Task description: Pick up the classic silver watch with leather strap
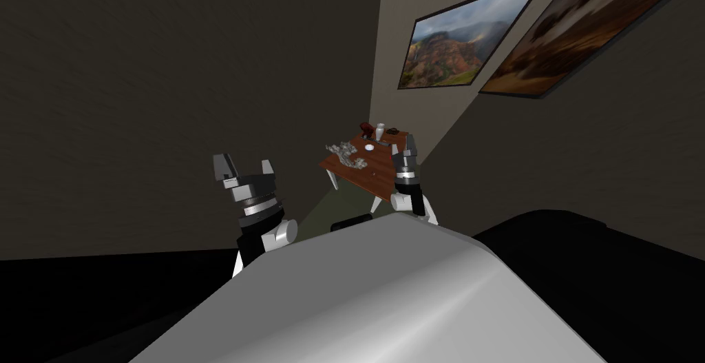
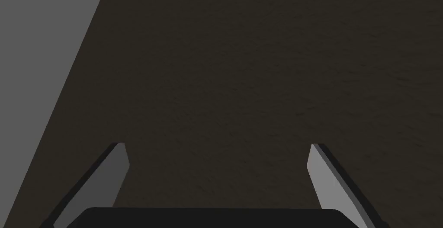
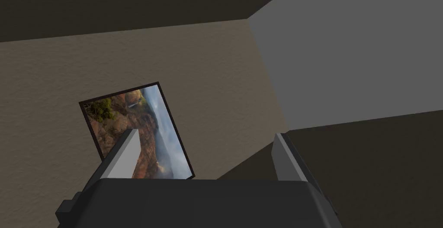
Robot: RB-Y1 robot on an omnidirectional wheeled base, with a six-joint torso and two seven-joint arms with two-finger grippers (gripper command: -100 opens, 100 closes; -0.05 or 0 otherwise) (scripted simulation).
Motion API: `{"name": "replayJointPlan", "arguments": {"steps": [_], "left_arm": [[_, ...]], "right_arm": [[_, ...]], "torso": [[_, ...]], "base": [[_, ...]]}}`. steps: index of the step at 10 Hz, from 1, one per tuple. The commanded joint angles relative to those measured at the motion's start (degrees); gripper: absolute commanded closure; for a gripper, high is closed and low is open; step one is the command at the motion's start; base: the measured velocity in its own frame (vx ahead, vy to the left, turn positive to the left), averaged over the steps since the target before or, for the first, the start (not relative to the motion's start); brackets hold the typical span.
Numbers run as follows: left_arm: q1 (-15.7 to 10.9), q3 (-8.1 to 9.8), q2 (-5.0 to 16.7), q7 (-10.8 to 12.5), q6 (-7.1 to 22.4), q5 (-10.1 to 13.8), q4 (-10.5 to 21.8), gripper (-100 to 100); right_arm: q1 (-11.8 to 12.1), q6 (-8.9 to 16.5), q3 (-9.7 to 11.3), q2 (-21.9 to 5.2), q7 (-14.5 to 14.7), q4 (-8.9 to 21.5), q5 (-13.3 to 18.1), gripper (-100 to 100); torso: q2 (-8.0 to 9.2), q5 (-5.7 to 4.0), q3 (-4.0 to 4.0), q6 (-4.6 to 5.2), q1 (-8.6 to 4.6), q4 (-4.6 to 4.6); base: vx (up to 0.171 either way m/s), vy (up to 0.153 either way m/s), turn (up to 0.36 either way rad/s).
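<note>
Nothing grasped yet. The table [image 1: 363,180] is well ahead, with clutter on it (watch too small to tell). Both left gripper [image 1: 244,171] and right gripper [image 1: 407,151] have fingers spread, empty. Approach and grasp remain.

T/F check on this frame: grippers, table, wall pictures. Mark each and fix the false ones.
1. The left gripper and right gripper are both open. True.
2. The left gripper holds a watch. False: nothing is between its fingers.
3. The table is brown with white legs. True.
4. The table top is bare. False: small things lie on it.
5. One picture hangs on the walls. False: two, a landscape picture and a brown picture.
</note>
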Motion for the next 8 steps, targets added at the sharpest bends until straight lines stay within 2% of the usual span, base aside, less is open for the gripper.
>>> {"name": "replayJointPlan", "arguments": {"steps": [1, 4, 8], "left_arm": [[0.00, 0.00, 0.00, 0.00, 0.00, 0.00, 0.00, 0], [0.00, 0.00, 0.00, 0.00, 0.00, 0.00, 0.00, 0], [0.00, -0.01, -0.01, 0.00, 0.00, 0.00, 0.00, 0]], "right_arm": [[-0.25, 0.12, -0.17, -2.11, 0.36, 0.91, 0.28, -100], [-1.30, 0.59, -0.83, -6.10, 1.74, 4.43, 1.38, -100], [-3.56, 1.64, -2.30, -8.99, 4.80, 12.15, 3.83, -100]], "torso": [[0.00, 0.00, 0.00, 0.00, 0.00, 0.00], [0.06, 0.01, 0.03, 0.00, 0.08, 0.01], [0.17, 0.04, 0.09, 0.00, 0.22, 0.03]], "base": [[-0.006, 0.008, -0.012], [-0.018, 0.029, -0.018], [-0.044, 0.057, -0.039]]}}
